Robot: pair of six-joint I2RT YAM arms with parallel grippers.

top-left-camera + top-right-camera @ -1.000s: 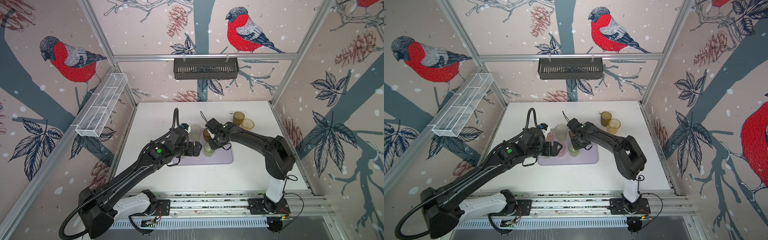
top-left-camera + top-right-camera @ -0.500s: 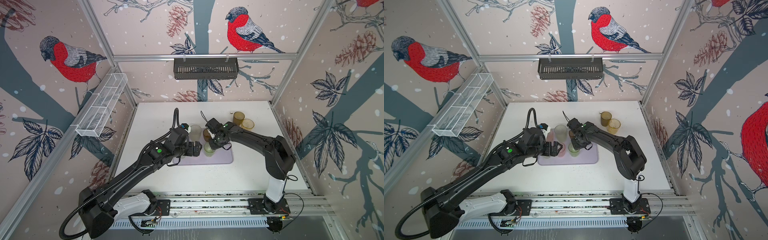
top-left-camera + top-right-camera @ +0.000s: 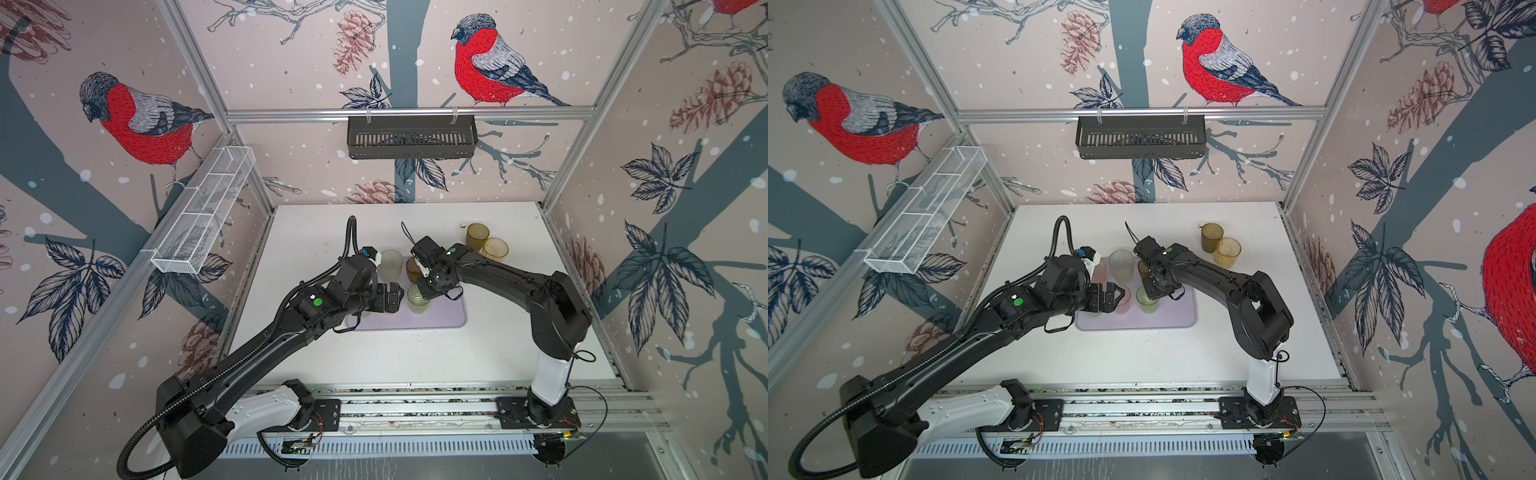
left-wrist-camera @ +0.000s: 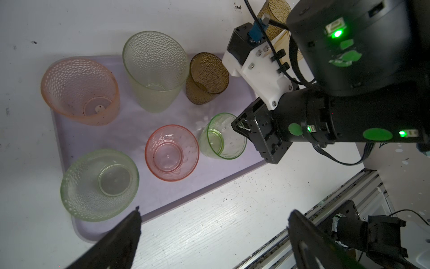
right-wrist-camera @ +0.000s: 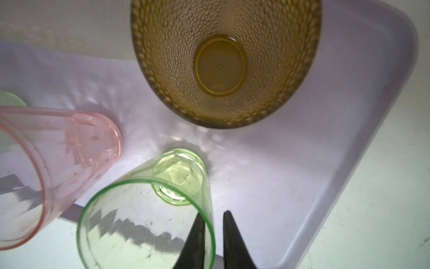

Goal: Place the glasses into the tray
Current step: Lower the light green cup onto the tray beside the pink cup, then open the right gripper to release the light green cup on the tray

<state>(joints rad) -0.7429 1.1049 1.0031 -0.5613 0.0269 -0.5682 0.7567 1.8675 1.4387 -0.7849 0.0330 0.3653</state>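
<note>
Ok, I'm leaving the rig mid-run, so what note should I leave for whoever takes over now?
Left gripper: wide open, empty, above the left half of the tray.
Right gripper: jaws slightly apart astride the rim of the bright green glass, not clamping.
Done: six glasses stand upright on the tray.
Left: olive-brown glass and amber glass on the table, far right.

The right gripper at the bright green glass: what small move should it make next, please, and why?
Probably open the right gripper a little wider before lifting. It straddles the rim of the bright green glass, upright on the tray, with only a narrow gap beside the wall; lifting now might drag it.
</note>
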